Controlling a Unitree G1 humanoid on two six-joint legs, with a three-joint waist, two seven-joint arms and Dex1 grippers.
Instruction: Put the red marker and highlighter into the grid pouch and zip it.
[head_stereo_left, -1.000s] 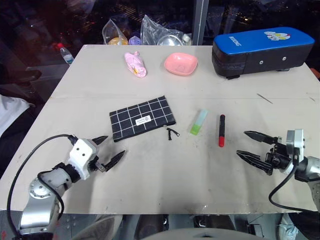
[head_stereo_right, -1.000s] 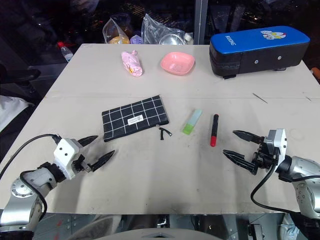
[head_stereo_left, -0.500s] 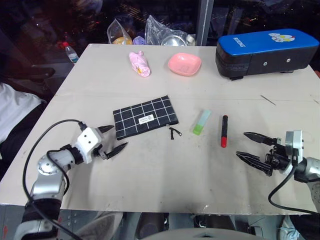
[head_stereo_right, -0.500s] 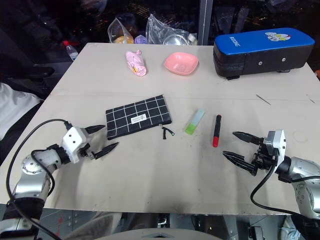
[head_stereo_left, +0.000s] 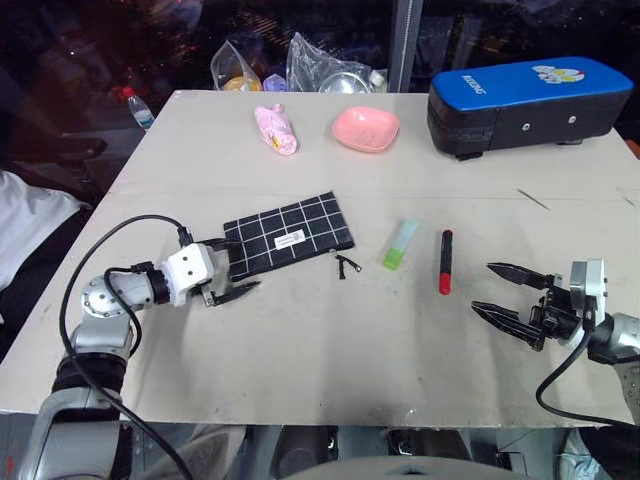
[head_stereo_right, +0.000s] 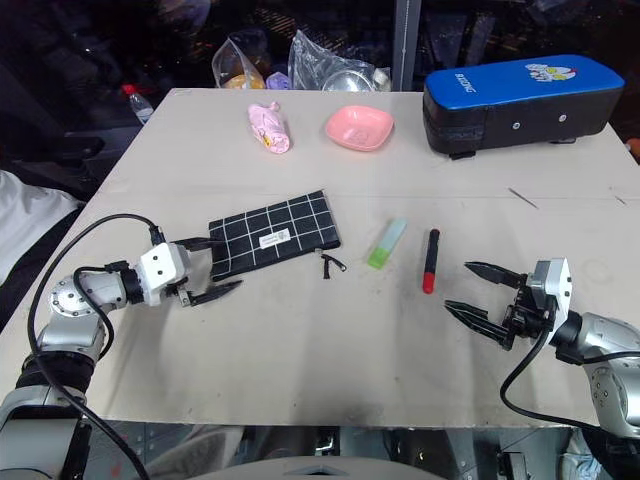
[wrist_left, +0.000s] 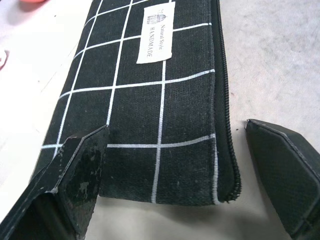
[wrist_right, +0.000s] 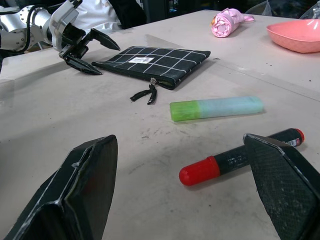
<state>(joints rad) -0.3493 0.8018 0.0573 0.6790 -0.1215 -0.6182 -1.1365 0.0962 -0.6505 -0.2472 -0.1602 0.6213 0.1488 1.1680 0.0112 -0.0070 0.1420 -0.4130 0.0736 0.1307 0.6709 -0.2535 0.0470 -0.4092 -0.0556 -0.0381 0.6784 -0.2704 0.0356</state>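
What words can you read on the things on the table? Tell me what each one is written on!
"Natural Style HANDMADE": on the small white label of the grid pouch.
White word on the blue-and-black case: too small to read for sure.
Print on the red marker: too blurred to read.

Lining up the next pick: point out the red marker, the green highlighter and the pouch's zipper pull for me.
slim red marker with black cap end (head_stereo_left: 444, 262), left eye view, mid-barrel.
flat translucent light-green highlighter (head_stereo_left: 399, 244), left eye view, middle of body.
black zipper pull of the black grid-lined fabric pouch (head_stereo_left: 347, 265), left eye view, on the tab.
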